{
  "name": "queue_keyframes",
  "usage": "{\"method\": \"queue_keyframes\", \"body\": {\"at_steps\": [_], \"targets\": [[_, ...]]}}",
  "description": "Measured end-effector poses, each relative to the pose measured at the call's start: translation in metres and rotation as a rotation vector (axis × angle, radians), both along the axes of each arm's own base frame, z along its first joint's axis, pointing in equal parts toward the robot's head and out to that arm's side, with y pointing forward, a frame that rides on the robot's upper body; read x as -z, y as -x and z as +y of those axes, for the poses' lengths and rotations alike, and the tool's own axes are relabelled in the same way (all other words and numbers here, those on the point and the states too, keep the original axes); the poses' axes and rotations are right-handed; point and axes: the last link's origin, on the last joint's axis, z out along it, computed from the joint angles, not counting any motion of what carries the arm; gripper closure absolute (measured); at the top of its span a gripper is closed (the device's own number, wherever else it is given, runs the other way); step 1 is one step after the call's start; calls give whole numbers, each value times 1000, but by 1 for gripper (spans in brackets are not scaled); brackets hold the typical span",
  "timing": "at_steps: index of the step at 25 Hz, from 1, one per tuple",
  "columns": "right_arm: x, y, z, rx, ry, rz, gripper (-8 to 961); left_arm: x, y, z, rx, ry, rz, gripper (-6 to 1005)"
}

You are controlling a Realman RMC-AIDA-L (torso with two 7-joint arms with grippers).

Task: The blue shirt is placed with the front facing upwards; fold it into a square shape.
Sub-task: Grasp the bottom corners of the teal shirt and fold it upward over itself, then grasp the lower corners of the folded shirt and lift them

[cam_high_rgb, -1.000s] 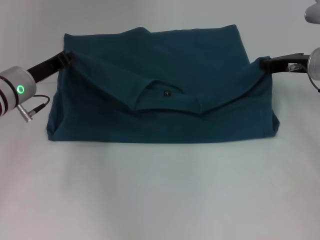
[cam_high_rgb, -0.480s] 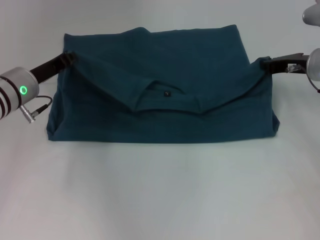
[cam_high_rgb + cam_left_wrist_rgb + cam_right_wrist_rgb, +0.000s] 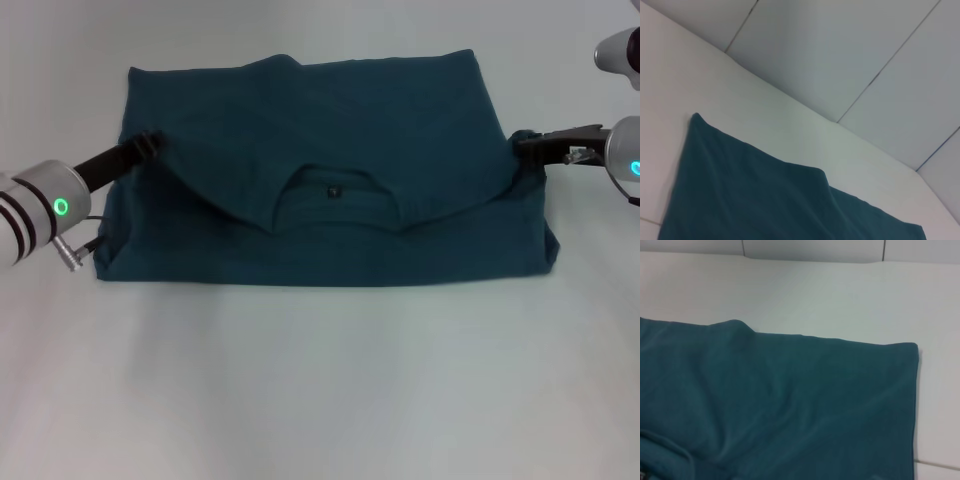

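Blue shirt (image 3: 330,190) spread on white counter (image 3: 320,380) in upper middle of head frame, folded to wide rectangle, collar with small dark label (image 3: 334,190) near centre. Left claw (image 3: 150,143) clamped on shirt's left edge, at upper left. Right claw (image 3: 522,145) letting go of shirt's right edge, at upper right.

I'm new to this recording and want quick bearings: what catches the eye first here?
A large dark teal-blue cotton shirt fills the middle of the white table, its collar end folded toward the robot, the small dark neck label showing. The left gripper and right gripper meet the cloth at opposite side edges.
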Motion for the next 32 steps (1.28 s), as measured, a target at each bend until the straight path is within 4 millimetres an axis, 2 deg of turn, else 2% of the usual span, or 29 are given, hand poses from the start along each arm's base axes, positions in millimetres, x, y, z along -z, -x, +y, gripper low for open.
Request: {"method": "queue_keyframes", "body": {"at_steps": [7,14,17,18,21,28,32], "targets": [[1,-2,-2,7,4,3,694,2,0,-1,6,-1,11,918],[-4,-7,-4,10,-7,0,530,-20,10,-1,1,-62,26,646],[-8,-9,-6,7,-10,3,365,-26,16,-6,5,-74,5,548],[-9,-10,-7,6,-7,8,352,-27,18,-8,8,-73,-3,516],[-12,-12,-13,3,12,35,314,-27,23,-17,31,-58,-24,270],[-16,-21,-39,6,84,129,244,-36,33,-38,96,-29,-73,197],[-18,-27,-52,34,112,180,253,-37,39,-45,97,-27,-56,182]]}}
